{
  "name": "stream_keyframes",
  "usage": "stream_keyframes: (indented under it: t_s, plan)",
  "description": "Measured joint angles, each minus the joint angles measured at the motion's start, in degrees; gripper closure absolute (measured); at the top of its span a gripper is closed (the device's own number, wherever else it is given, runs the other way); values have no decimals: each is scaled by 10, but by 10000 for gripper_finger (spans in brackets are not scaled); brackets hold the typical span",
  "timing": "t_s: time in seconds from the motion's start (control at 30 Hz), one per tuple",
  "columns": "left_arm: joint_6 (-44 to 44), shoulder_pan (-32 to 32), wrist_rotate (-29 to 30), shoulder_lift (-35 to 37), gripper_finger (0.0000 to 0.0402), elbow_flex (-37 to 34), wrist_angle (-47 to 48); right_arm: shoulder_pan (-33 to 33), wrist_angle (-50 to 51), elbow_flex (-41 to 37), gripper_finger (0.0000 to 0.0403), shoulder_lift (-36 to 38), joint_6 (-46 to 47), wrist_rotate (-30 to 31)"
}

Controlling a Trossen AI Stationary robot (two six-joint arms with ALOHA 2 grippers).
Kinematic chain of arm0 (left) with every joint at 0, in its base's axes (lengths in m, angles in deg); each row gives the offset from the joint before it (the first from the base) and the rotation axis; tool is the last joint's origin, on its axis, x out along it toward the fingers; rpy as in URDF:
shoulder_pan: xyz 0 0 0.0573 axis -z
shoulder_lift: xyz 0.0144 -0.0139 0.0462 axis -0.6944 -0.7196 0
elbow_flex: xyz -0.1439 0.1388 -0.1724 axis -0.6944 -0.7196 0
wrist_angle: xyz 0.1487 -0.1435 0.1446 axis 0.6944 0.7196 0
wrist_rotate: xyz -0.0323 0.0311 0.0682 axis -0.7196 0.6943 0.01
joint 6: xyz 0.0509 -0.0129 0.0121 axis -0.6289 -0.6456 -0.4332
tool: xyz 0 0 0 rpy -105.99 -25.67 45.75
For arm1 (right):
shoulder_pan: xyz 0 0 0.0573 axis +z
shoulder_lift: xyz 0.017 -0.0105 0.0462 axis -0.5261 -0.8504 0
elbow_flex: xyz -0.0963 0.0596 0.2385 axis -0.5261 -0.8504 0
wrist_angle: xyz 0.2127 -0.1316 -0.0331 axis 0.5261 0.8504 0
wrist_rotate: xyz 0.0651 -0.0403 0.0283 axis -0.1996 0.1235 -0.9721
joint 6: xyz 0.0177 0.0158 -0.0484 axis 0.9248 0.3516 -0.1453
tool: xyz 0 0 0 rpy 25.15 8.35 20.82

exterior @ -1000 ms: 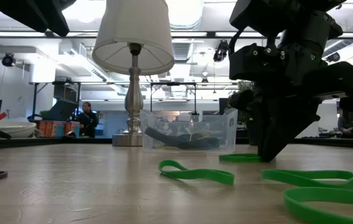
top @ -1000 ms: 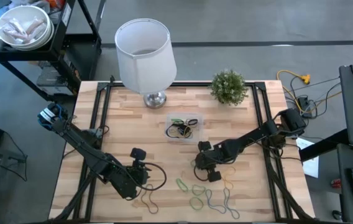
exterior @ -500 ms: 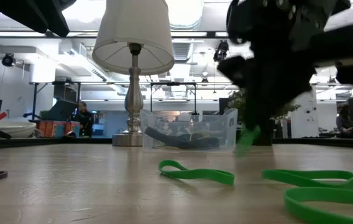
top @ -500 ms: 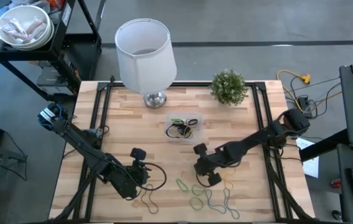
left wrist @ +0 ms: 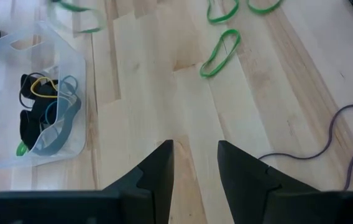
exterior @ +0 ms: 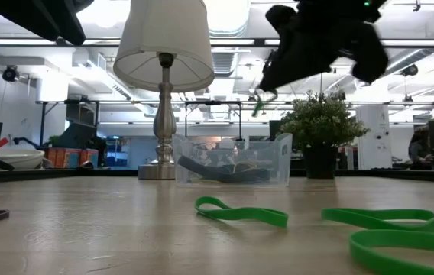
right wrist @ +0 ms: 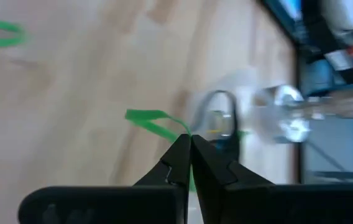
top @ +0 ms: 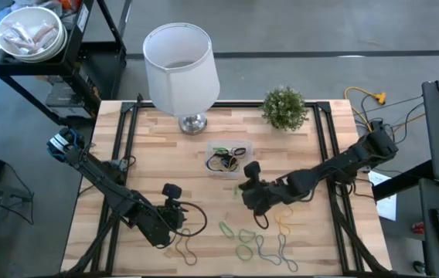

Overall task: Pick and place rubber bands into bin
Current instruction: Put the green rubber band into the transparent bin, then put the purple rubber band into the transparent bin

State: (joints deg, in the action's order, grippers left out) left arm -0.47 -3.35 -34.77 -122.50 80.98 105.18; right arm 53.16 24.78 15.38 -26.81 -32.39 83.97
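My right gripper (top: pixel 243 190) is shut on a green rubber band (exterior: pixel 261 101) and hovers high over the table, just on the near side of the bin (top: pixel 227 160). The bin is a small clear tub (exterior: pixel 232 160) with black, yellow, grey and green bands inside (left wrist: pixel 40 115). Several more rubber bands lie flat near the table's near edge: green loops (top: pixel 244 235), a tan one (top: pixel 285 228) and thin grey ones (top: pixel 270 247). My left gripper (left wrist: pixel 192 168) is open and waits high over the near-left part of the table (top: pixel 175 210), touching nothing. My right gripper pinches the green rubber band (right wrist: pixel 155 121) between the free ends of its two shut fingers (right wrist: pixel 179 158). The band is lifted clear of the table. In the low view it hangs below the fingers as a short slack loop (exterior: pixel 260 103).
A lamp with a white shade (top: pixel 179 58) and a small potted plant (top: pixel 284 106) stand along the far edge, behind the bin. A thin purple band or cord (left wrist: pixel 344 140) lies near my left gripper. Bare wood (top: pixel 165 162) lies left of the bin.
My right gripper has risen from the table with the green band, which is now lifted clear and hangs from its fingertips. It has also moved toward the far edge and a little to the left, closer to the bin. The bands left on the table have not moved.
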Motion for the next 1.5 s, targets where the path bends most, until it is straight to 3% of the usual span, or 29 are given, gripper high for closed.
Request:
stream_keyframes:
  t_s: [0.33,0.57,0.8,1.07,1.5]
  plan:
    - [0,0,9,0,292,-1,0,-89,-25,0,395,4,-38,-5]
    - [0,0,9,0,292,-1,0,-185,-25,-3,394,4,-18,-127]
    - [-1,0,8,0,292,-2,0,-246,-24,-8,394,4,18,-172]
    - [-1,0,8,0,292,-8,1,-268,-22,-8,392,4,55,-223]
    - [-1,0,8,0,292,-9,0,-266,-17,-8,295,4,61,-225]
